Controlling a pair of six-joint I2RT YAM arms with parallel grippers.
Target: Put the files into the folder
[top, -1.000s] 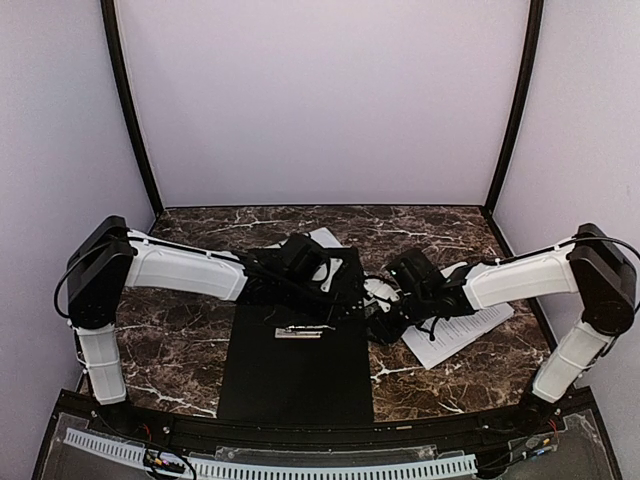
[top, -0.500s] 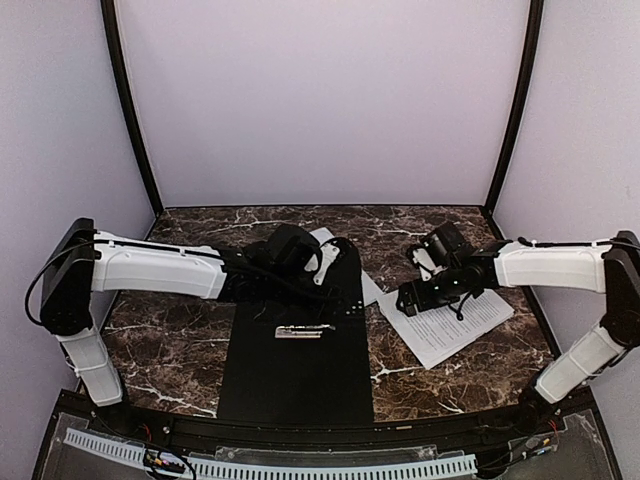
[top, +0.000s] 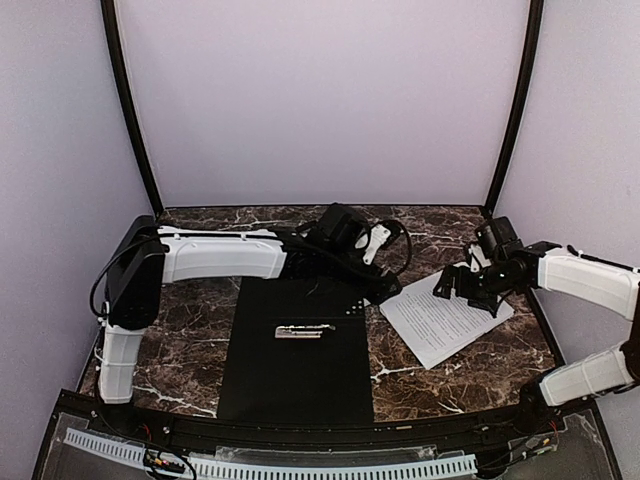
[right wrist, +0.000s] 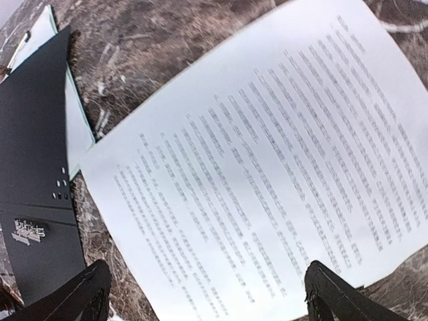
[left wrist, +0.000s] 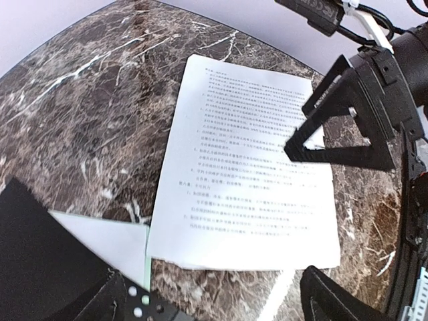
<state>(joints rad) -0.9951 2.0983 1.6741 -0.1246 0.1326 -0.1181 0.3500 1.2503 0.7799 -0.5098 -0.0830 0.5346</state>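
Both arms have drawn back from the folder point(top: 295, 370), which now lies open and flat, black inside up; your left gripper point(left wrist: 214, 287) and right gripper point(right wrist: 207, 274) each stand wide apart and empty. A small stack of sheets lies on the table point(top: 180, 330) just right of the folder, below the right gripper, so in my judgement filing has not begun. A pale corner point(left wrist: 107, 234) juts from under the folder's edge; whether it is paper cannot be told.

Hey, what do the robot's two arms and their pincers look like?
Left arm and right arm: smooth white shell links joined by bulky black joints, with thin black cables looping alongside. Left pincer and right pincer: both matte black, the right's fingers hollow triangles. No markings legible.
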